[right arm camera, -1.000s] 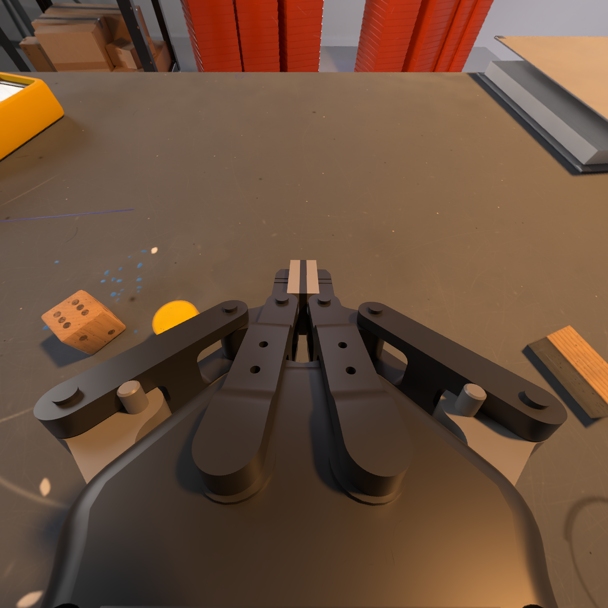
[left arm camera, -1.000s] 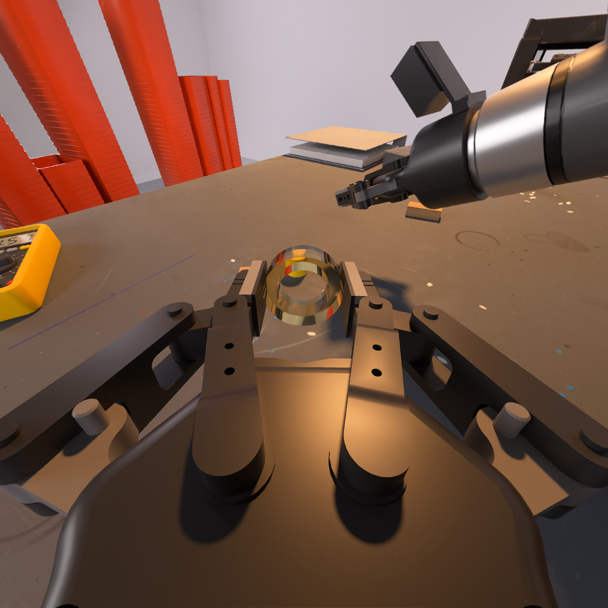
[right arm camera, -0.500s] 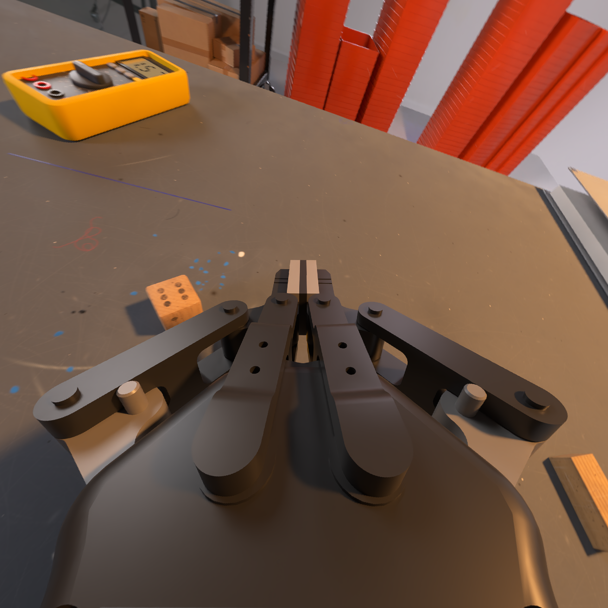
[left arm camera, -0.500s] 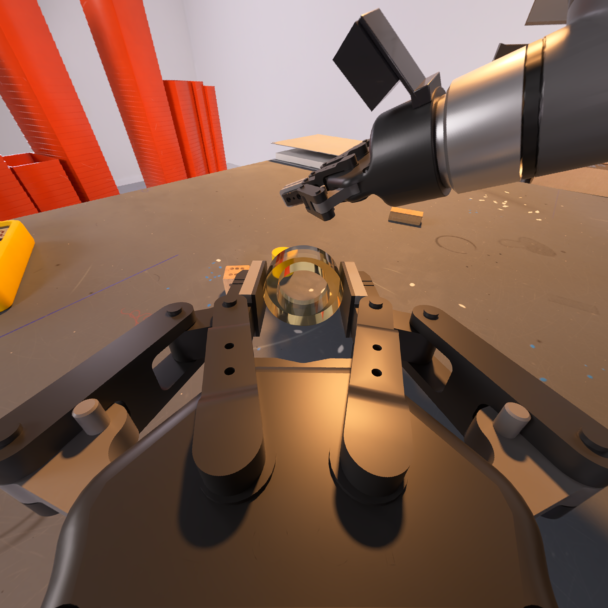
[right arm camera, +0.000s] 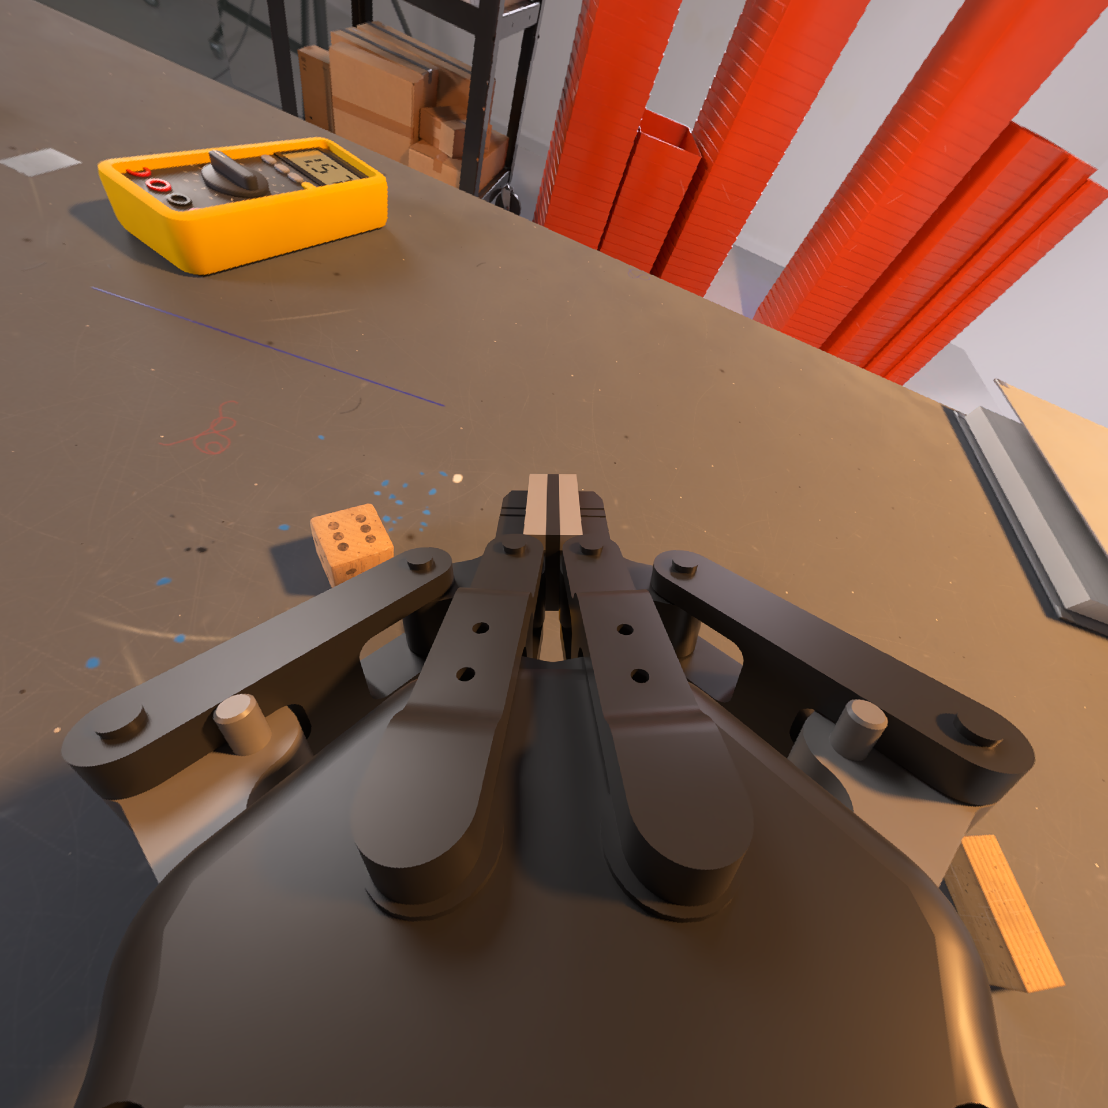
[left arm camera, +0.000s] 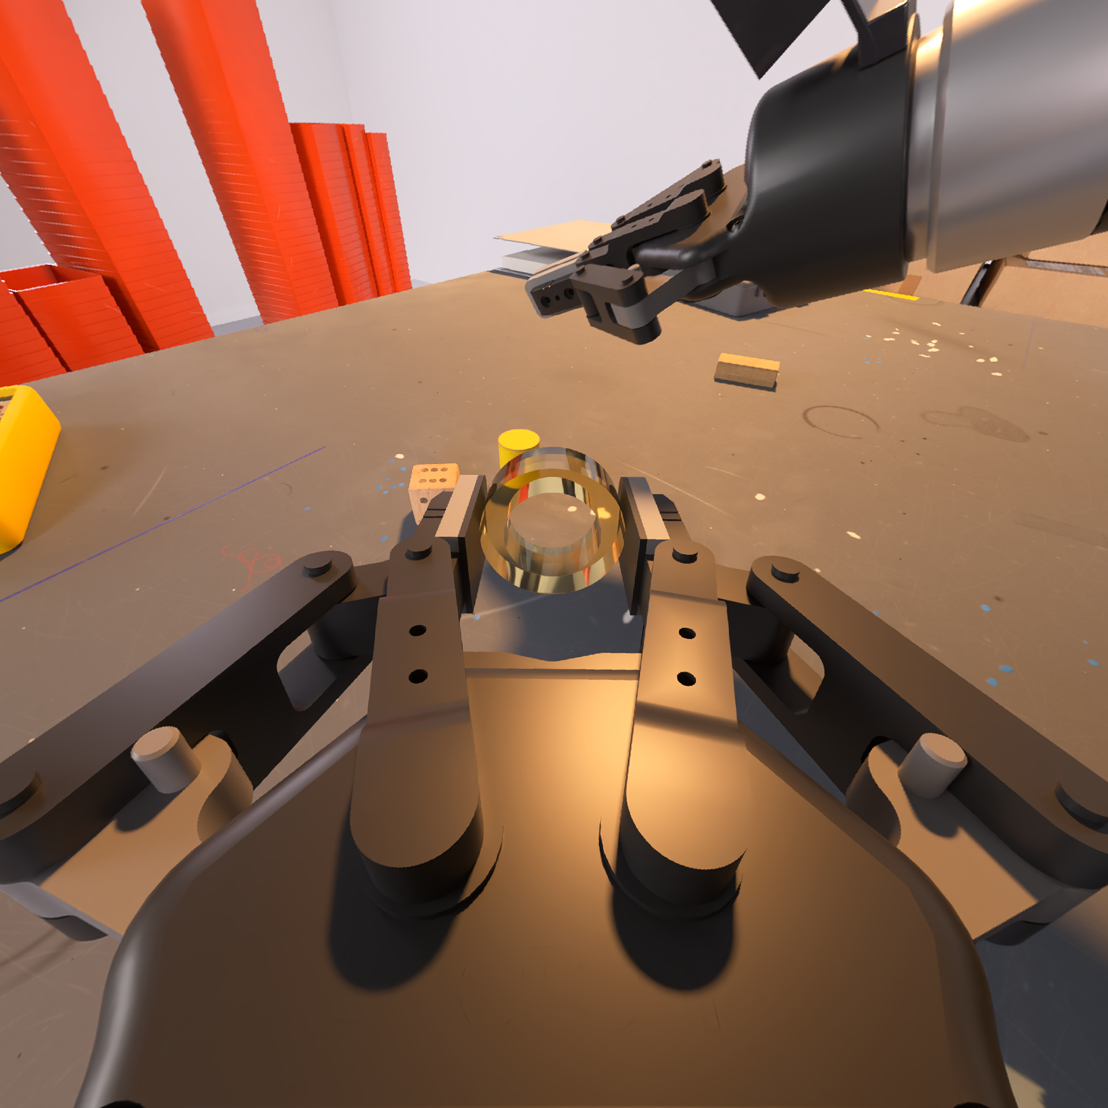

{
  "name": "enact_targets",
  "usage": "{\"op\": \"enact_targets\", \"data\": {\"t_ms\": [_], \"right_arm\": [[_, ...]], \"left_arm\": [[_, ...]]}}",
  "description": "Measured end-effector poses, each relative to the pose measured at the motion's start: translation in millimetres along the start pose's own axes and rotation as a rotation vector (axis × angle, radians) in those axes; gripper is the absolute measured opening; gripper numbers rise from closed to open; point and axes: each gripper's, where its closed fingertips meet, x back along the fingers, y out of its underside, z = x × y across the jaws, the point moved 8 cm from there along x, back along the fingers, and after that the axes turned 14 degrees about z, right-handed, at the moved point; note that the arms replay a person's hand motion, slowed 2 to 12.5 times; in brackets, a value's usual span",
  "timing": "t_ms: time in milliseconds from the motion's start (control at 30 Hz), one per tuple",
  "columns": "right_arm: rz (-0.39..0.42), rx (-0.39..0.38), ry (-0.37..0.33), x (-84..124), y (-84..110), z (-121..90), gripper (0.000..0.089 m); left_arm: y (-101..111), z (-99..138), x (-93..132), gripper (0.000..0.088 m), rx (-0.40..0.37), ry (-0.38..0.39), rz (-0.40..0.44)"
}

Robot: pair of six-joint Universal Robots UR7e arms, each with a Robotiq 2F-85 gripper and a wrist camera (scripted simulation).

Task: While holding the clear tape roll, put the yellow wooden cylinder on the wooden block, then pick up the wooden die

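My left gripper (left arm camera: 551,509) is shut on the clear tape roll (left arm camera: 550,521) and holds it above the table. Just beyond it the yellow wooden cylinder (left arm camera: 517,445) stands upright on the table, with the wooden die (left arm camera: 433,484) to its left. The wooden block (left arm camera: 747,370) lies flat farther right. My right gripper (right arm camera: 553,503) is shut and empty, hovering above the table; it also shows in the left wrist view (left arm camera: 590,300), above and beyond the cylinder. In the right wrist view the die (right arm camera: 351,541) sits left of the fingers and the block (right arm camera: 1002,911) lies at lower right; the cylinder is hidden.
A yellow multimeter (right arm camera: 243,198) lies at the table's far left, also at the left wrist view's left edge (left arm camera: 24,461). Red stacks (left arm camera: 270,198) stand behind the table. A grey slab with cardboard (right arm camera: 1031,509) lies at the right. Shelving with boxes (right arm camera: 390,90) stands beyond.
The right gripper has risen and swung so its view tilts toward the multimeter; the cylinder has dropped out of its view. The left gripper has kept the tape roll, and die and cylinder have come into its view.
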Motion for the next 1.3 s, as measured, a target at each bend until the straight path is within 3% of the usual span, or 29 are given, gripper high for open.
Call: {"op": "enact_targets", "data": {"t_ms": [500,767,1000,1133,1300], "right_arm": [[0.019,-0.005,-0.026,11.9,-0.4,14.6,0.0002],[0.015,0.044,-0.076,12.5,3.0,13.8,0.0111],[-0.028,0.109,-0.209,8.7,9.3,8.7,0.0232],[-0.081,0.182,-0.324,3.6,15.1,5.5,0.03],[-0.168,0.286,-0.42,-5.8,22.8,6.1,0.0386]], "left_arm": [[-0.5,0.0,0.1,0.0386,0.002,-0.006,0.0],[0.2,2.3,-1.7,0.0386,-0.001,0.002,-0.009],[0.5,4.7,-2.6,0.0386,-0.012,0.013,-0.013],[0.9,6.0,-2.6,0.0386,-0.021,0.02,-0.011],[1.8,6.6,-2.5,0.0386,-0.029,0.025,-0.009]]}}
